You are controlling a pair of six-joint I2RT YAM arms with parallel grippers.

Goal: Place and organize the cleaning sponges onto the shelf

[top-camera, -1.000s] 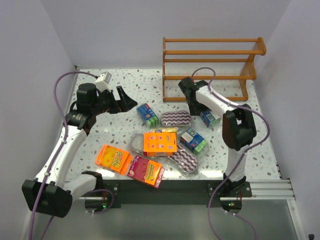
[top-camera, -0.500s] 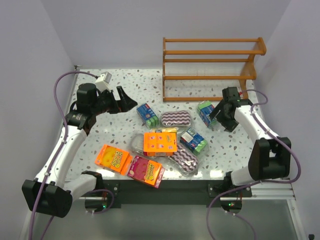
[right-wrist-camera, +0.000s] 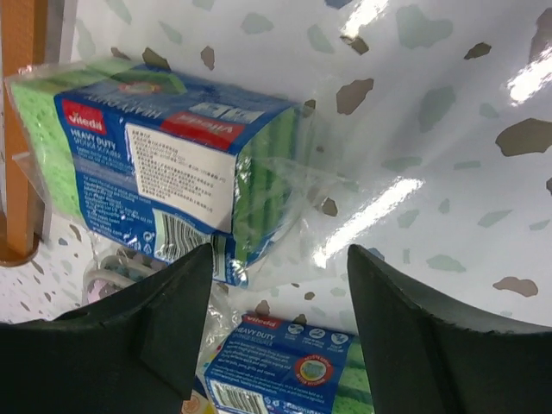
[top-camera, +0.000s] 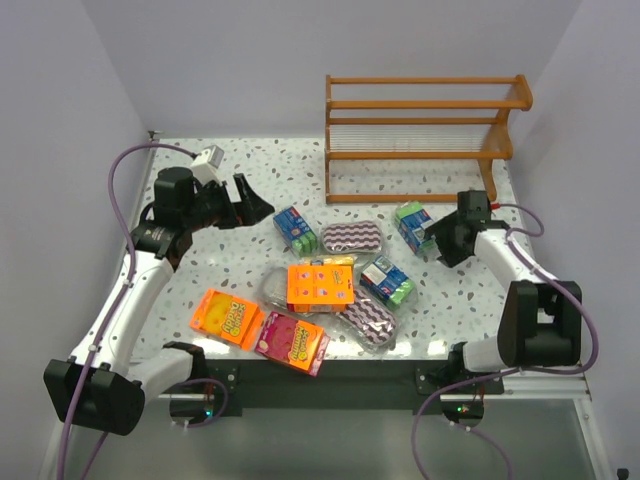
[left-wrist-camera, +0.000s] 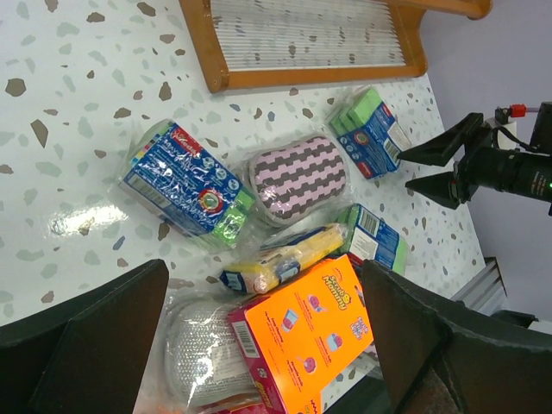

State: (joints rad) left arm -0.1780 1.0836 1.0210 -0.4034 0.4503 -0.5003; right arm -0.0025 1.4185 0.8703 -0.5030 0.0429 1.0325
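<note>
top external view: the shelf [top-camera: 425, 103] at the far right holds no pack yet, so the sponges lie loose on the speckled table [top-camera: 250, 170], most heaped in the middle as if tipped out for sorting. one blue-and-green pack [top-camera: 410, 226] lies apart, near the shelf's foot, probably the easiest first pick. the right pincer [top-camera: 437, 240] sits low just beside it, fingers partly open and closing, gripping nothing yet. the pack lies just ahead of the fingertips, not yet inside the gap.

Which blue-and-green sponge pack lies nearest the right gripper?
The pack directly before the shelf, beside the right gripper; the other two sit farther left.
</note>
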